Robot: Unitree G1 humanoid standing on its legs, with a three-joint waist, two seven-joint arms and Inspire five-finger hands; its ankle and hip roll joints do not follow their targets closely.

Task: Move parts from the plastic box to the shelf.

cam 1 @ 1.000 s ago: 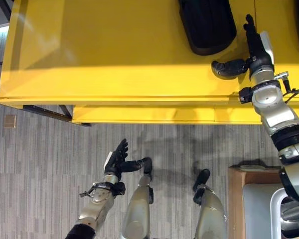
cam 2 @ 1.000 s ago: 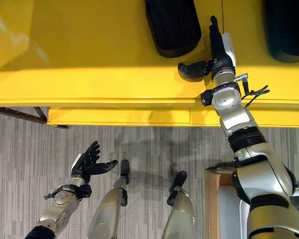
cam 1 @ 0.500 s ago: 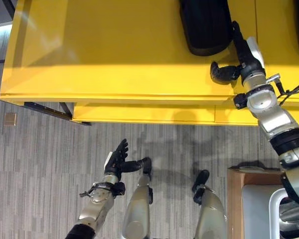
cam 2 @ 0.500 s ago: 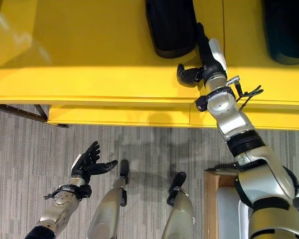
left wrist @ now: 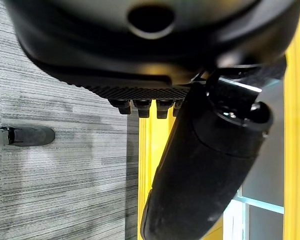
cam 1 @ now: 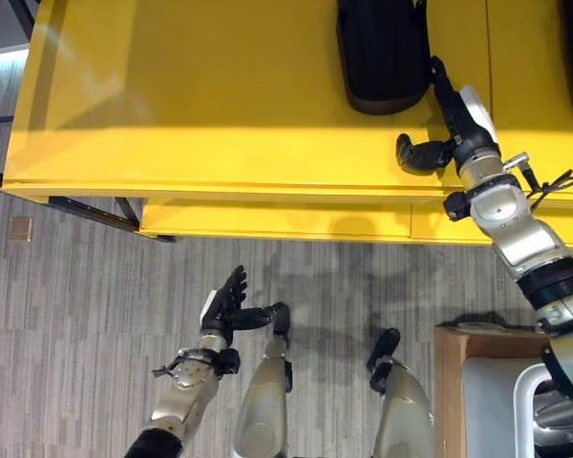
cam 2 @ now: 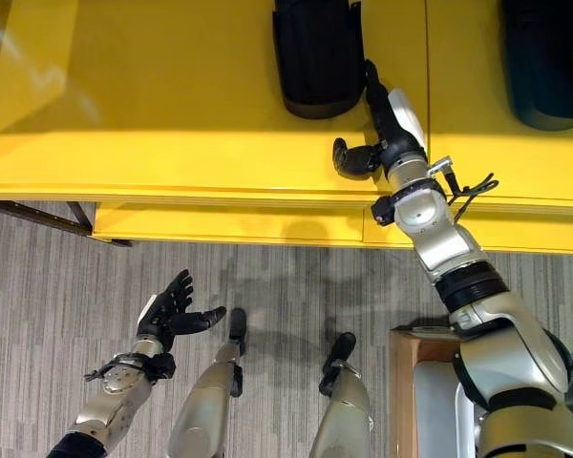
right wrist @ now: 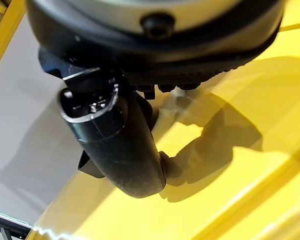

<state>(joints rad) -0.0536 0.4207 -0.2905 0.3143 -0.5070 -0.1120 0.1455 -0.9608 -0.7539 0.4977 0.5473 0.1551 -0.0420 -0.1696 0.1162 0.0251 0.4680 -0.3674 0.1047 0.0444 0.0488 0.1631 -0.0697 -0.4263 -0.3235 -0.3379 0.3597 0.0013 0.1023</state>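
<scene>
A black moulded part [cam 1: 382, 52] lies on the yellow shelf [cam 1: 191, 105], at its far side. My right hand [cam 1: 456, 119] hovers over the shelf beside it, open. Its straight fingers lie along the part's right side and its thumb [cam 1: 415, 153] sticks out to the left. In the right wrist view the thumb [right wrist: 115, 145] hangs over the yellow shelf top [right wrist: 240, 165]. A second black part [cam 2: 544, 57] sits further right on the shelf. My left hand [cam 1: 224, 305] hovers over the floor, open and holding nothing. The grey plastic box [cam 1: 492, 401] shows at the lower right.
A brown cardboard edge [cam 1: 447, 382] borders the plastic box. The shelf's lower yellow ledge [cam 1: 267, 218] juts out toward me above the grey striped floor [cam 1: 76, 324]. A dark frame leg [cam 1: 86, 212] runs under the shelf at the left.
My right hand has swung left and back toward the shelf's front, its fingers now against the black part. The part has shifted a little to the left. The left hand has stayed put.
</scene>
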